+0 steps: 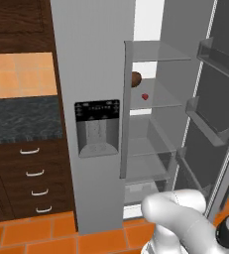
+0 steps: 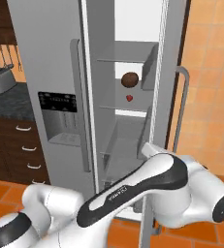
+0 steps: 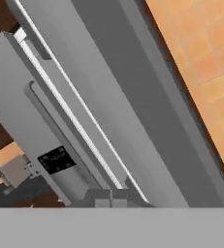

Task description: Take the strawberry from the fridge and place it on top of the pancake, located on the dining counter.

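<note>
The tall light-grey side-by-side fridge stands with its right-hand door swung wide open, showing a pale interior with clear glass shelves. Its left-hand door is closed and carries a black dispenser panel with a recessed grey niche below the controls. A long vertical grey handle runs down that closed door next to the opening.

The tiny bright red conical strawberry lies on a middle glass shelf inside the open compartment, toward the front edge; the right base view shows it there as well. Just behind it and to its left, on the same shelf, sits a larger round brown object.

The opened door stands to the right, with clear bins on its inner face. To the left of the fridge is a black-topped worktop over dark brown wooden drawers with pale curved handles. The floor is orange tile.

The white arm is folded low and near, in front of the fridge's lower part, well below the strawberry. Whether the tool is clenched or released cannot be told from these views.
</note>
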Robot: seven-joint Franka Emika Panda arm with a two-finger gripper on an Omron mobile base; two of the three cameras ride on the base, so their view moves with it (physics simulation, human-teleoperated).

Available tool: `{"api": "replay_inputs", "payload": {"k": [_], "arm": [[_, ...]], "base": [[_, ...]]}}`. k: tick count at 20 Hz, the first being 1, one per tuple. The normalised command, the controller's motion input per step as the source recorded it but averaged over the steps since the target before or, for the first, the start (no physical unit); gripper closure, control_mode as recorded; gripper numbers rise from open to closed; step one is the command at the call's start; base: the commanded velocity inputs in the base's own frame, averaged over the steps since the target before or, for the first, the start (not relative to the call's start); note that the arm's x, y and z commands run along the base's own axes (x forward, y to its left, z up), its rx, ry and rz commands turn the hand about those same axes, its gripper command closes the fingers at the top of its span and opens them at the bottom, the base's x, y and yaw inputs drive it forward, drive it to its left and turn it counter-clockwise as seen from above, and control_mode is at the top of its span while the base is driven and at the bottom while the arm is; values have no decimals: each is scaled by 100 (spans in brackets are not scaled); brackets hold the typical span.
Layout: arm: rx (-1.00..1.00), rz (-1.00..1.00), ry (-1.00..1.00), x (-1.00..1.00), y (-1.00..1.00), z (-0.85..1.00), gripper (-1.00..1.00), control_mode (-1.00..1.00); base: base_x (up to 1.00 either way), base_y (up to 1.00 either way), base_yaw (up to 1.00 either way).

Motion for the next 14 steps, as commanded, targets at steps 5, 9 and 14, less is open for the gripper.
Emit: {"api": "replay_inputs", "payload": {"k": [5, 9, 14], "arm": [[-7, -9, -34, -100, 100, 36, 100, -100], [-9, -15, -12, -100, 100, 91, 100, -100], [-19, -8, 35, -53, 100, 85, 100, -100]], "base": [[0, 0, 0], [0, 0, 0], [0, 0, 0]]}}
